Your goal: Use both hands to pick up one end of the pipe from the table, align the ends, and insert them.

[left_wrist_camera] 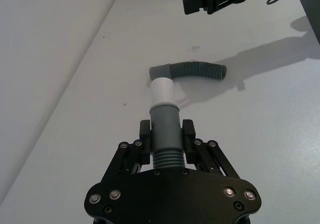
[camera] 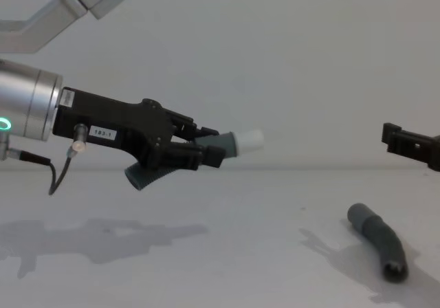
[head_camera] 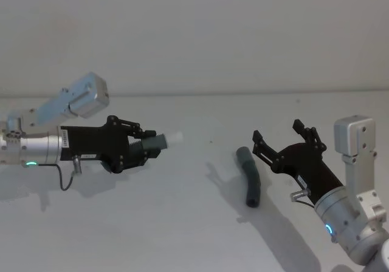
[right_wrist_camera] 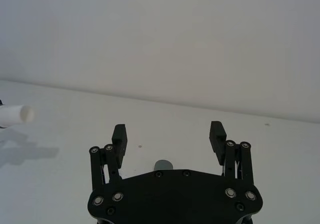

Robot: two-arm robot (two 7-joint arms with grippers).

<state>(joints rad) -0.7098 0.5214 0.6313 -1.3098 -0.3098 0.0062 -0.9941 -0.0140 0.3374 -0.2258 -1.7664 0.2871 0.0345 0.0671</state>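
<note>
My left gripper (head_camera: 152, 146) is shut on a dark-grey pipe piece (left_wrist_camera: 165, 129) and holds it above the table (head_camera: 182, 223). Its white tip (head_camera: 176, 138) points toward the right arm. The other pipe piece (head_camera: 249, 176), bent and ribbed, lies flat on the table; in the left wrist view this piece (left_wrist_camera: 192, 71) has its smooth grey mouth just beyond the white tip (left_wrist_camera: 162, 91). My right gripper (head_camera: 277, 132) hangs open just right of the lying piece, well above the table, with nothing between its fingers (right_wrist_camera: 119, 136). The chest view shows the held piece (camera: 230, 145) and the lying one (camera: 381, 243).
The white table meets a plain white wall (head_camera: 194, 41) along its far edge. Shadows of both arms fall on the surface. One black finger of the right gripper (camera: 411, 143) enters the chest view from the right.
</note>
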